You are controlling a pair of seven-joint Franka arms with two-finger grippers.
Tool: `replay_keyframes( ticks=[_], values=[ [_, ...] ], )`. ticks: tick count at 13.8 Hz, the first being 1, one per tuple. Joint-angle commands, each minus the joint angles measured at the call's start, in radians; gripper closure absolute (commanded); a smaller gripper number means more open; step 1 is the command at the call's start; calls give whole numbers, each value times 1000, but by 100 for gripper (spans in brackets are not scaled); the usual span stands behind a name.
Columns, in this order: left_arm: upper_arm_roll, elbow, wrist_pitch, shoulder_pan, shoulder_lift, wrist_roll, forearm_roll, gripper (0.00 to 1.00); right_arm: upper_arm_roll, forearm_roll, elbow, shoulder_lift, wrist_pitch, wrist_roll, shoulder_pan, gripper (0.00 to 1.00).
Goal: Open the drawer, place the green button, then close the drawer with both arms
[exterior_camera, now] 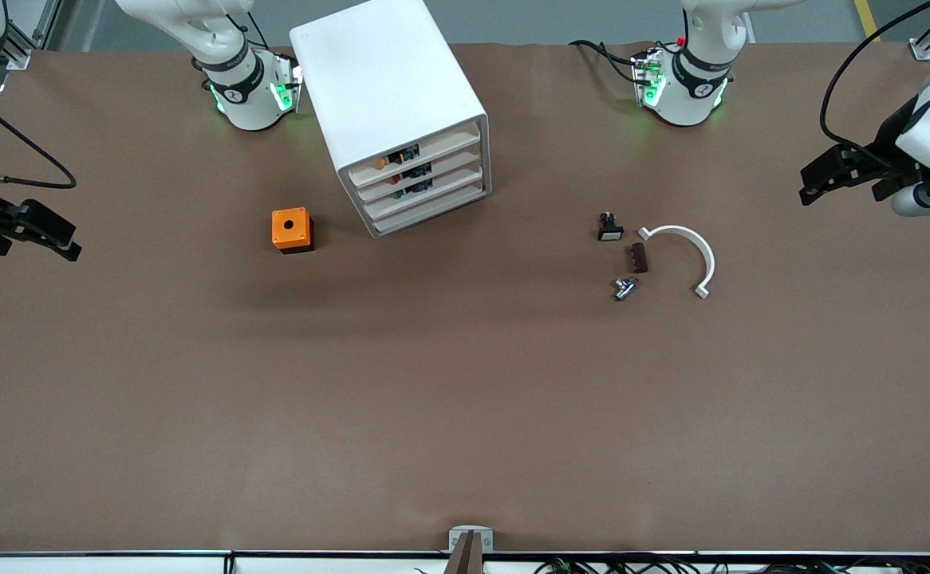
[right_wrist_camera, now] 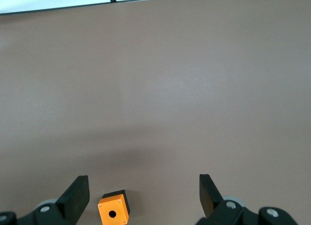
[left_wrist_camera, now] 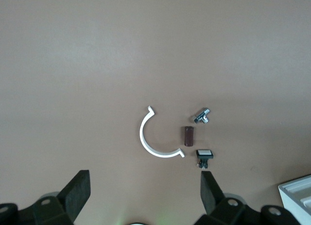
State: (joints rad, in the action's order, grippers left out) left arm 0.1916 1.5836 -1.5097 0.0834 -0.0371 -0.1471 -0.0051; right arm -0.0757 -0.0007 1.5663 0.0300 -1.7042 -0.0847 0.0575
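Brown table (exterior_camera: 465, 399) carries a white cabinet (exterior_camera: 389, 96) between the arm bases, all four trays shut. The drawer (exterior_camera: 425, 191), third from top, is closed. An orange box (exterior_camera: 292, 229) sits beside the cabinet toward the right arm's end. No green-capped button can be made out. Left gripper (exterior_camera: 812, 185) hangs over the left arm's end, fingers (left_wrist_camera: 77, 193) wide apart, empty. Right gripper (exterior_camera: 62, 243) hangs over the right arm's end, likewise wide and empty.

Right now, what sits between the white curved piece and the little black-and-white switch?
A small brown block lies there, close to both the white curved piece and the switch. It shows in the front view and the left wrist view.
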Motion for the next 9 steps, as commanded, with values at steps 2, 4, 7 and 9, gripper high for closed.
replay_keyframes(
  ticks=[2,4,7,9],
  values=[
    [3,-19,25,1,16,7,-18,0,14,-7,-11,4,11,-3,-15,0],
    [2,-43,22,-1,22,6,4,0,14,-5,-11,4,11,-3,-15,0],
    [5,-63,23,-4,25,12,51,0,14,-5,-11,4,11,-3,-15,0],
    [5,-66,23,-1,37,11,51,0,14,-5,-11,4,11,-4,-15,0]
  ],
)
